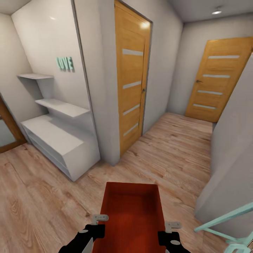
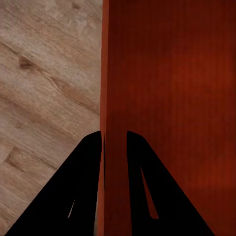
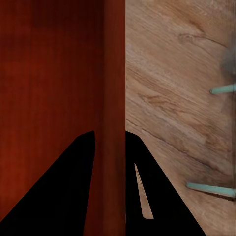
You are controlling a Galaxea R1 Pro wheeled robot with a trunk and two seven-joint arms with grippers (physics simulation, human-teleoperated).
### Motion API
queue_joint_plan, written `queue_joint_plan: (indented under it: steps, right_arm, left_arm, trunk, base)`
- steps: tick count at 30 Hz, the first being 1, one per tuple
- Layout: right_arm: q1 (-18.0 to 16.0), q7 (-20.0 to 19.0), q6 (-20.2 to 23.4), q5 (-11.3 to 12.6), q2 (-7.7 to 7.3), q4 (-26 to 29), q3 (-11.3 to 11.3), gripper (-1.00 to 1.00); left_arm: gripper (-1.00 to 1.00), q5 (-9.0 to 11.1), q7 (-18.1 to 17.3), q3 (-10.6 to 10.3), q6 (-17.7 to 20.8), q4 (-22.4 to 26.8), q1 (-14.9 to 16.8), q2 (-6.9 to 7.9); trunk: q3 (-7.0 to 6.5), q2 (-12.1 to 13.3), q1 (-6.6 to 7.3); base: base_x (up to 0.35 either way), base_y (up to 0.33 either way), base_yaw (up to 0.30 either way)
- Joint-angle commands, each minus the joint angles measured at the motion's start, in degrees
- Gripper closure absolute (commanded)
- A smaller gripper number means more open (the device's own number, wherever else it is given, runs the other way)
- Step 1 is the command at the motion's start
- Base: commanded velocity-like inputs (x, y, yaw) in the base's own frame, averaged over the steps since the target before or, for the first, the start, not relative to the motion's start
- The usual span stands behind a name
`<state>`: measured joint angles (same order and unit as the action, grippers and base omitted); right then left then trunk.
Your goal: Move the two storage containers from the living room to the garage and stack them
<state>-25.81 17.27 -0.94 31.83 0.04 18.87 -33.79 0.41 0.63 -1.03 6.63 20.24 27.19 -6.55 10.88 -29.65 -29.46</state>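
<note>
Hallway walls (image 1: 102, 88) in pale grey frame the scene, and light wood plank flooring (image 1: 168, 151) runs toward two wooden doors with frosted strips, one near (image 1: 131, 80) and one at the far end (image 1: 216, 79). White shelving (image 1: 58, 140) stands against the left wall beneath mint LOVE letters (image 1: 65, 63). An orange-red storage container (image 1: 131, 214) hangs low in front of the robot, above the planks, carried between both arms (open top facing up). The left gripper (image 2: 114, 147) is clenched on the container's left wall, one finger each side; the right gripper (image 3: 109, 147) pinches the right wall likewise. Mint-green rods (image 1: 225, 219) show at lower right.
</note>
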Motion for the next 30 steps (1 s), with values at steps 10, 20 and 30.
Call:
queue_joint_plan:
  steps: [10,20,30]
  right_arm:
    - [-0.12,1.1,-0.25,-1.07,-0.57,0.21,0.74,1.0]
    - [-0.12,1.1,-0.26,-1.07,-0.57,0.21,0.74,1.0]
    - [-0.12,1.03,-0.2,-1.07,-0.57,0.21,0.74,1.0]
  left_arm:
    - [1.0,-0.67,0.51,0.23,0.4,-0.03,-0.03,0.67]
    - [1.0,-0.68,0.51,0.24,0.4,-0.03,-0.03,0.67]
    - [1.0,-0.68,0.51,0.24,0.4,-0.03,-0.03,0.67]
  trunk:
    - [0.09,-0.08,-0.05]
    - [0.09,-0.08,-0.05]
    - [0.09,-0.08,-0.05]
  base:
    - [0.323,0.0,-0.207]
    - [0.323,0.0,-0.007]
    - [0.323,0.0,0.0]
